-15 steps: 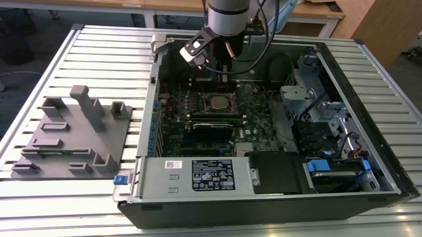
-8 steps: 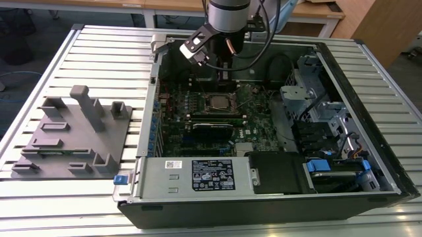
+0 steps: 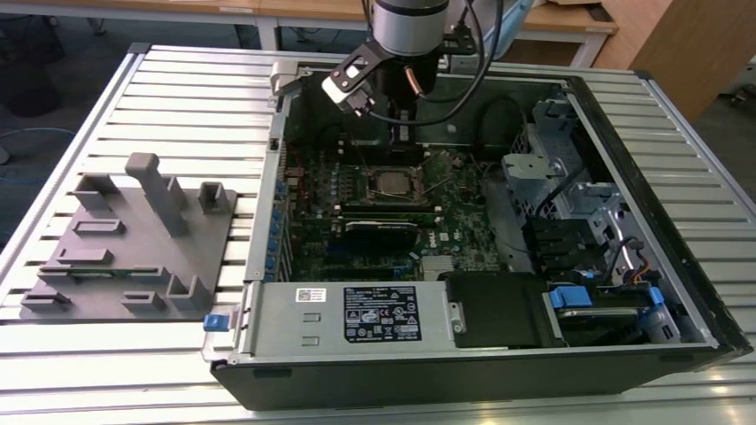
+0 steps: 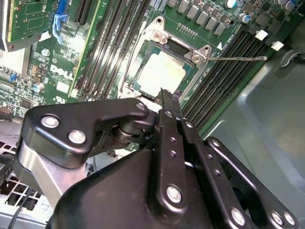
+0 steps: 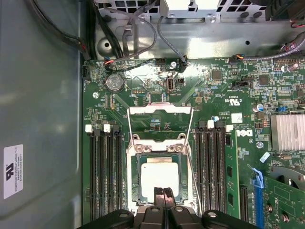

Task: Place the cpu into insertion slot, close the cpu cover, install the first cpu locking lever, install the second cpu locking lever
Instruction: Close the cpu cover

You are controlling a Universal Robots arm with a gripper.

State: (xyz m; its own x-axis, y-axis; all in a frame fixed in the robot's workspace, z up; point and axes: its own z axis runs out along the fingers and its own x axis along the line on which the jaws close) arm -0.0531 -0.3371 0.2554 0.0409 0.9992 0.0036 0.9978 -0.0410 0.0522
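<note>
Plainly, the cpu (image 5: 159, 179) lay flat in the insertion slot (image 5: 136, 176), its dull silver-grey square top framed by the socket's dark border and silvery rim. In the second wrist view the cpu (image 4: 162, 71) looked pale and smooth against the green circuit board (image 4: 43, 62). The cpu cover (image 5: 159, 110), a thin silvery metal frame with a square window, stood swung back from the slot, the board showing through its opening. A thin wire lever (image 4: 238, 58) stuck out from the socket's corner across the long black memory slots (image 4: 224, 71).

The black fingers (image 5: 158, 194) were pressed together with only a fine seam between them and nothing seen in their grip. Their narrow tips sat at the edge of the chip, though whether they touched it could not be told. Round silvery screw heads dotted the matte black linkage (image 4: 90, 129) behind them.

In the exterior view the arm (image 3: 408, 27) reached down into the open black computer case (image 3: 661, 354), which lay on a ribbed aluminium counter (image 3: 119, 88). Beside the case, toward the exterior view's left, sat a grey moulded fixture (image 3: 130, 239) with blocky posts.
</note>
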